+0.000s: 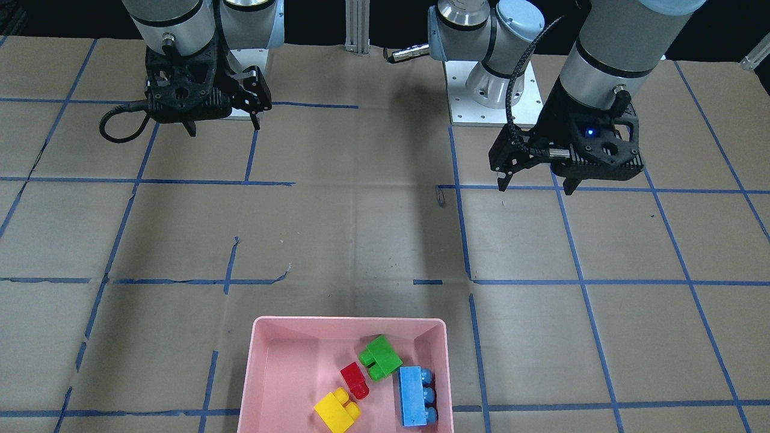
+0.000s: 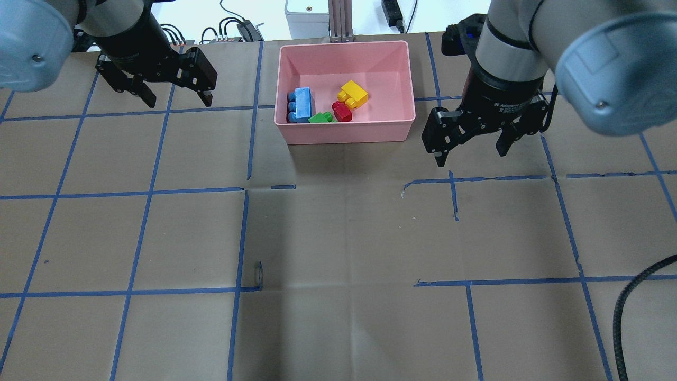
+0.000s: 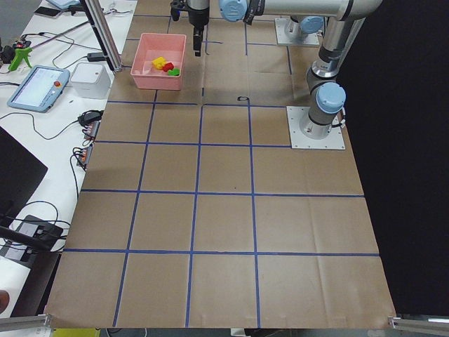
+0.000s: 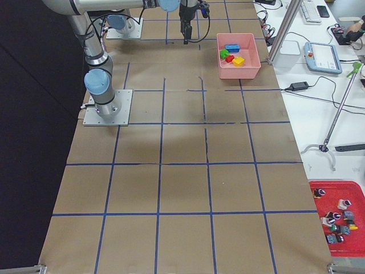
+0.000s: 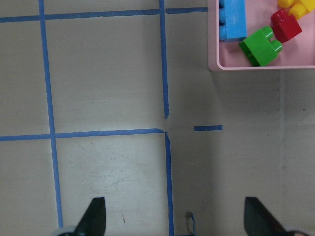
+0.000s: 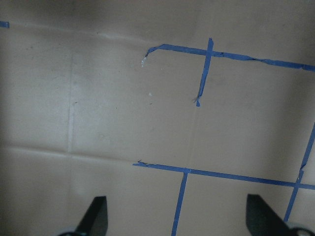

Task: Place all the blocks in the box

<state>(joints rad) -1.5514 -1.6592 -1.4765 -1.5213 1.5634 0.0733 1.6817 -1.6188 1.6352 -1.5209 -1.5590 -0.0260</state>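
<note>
The pale pink box (image 1: 349,322) stands at the table's far edge from the robot (image 2: 344,45). All the blocks lie inside it: green (image 1: 380,357), red (image 1: 355,380), yellow (image 1: 337,410) and blue (image 1: 412,397). The left wrist view shows the box's corner (image 5: 212,59) with the green block (image 5: 261,45) and blue block (image 5: 234,19). My left gripper (image 2: 177,101) is open and empty, hovering left of the box. My right gripper (image 2: 470,156) is open and empty, to the right of the box. The right wrist view shows only its fingertips (image 6: 96,216) over bare table.
The table is brown paper with a blue tape grid. An aluminium post (image 2: 338,21) stands just behind the box. The arm bases (image 1: 493,90) sit on the robot's side. A red tray (image 4: 339,220) of small parts lies off the table.
</note>
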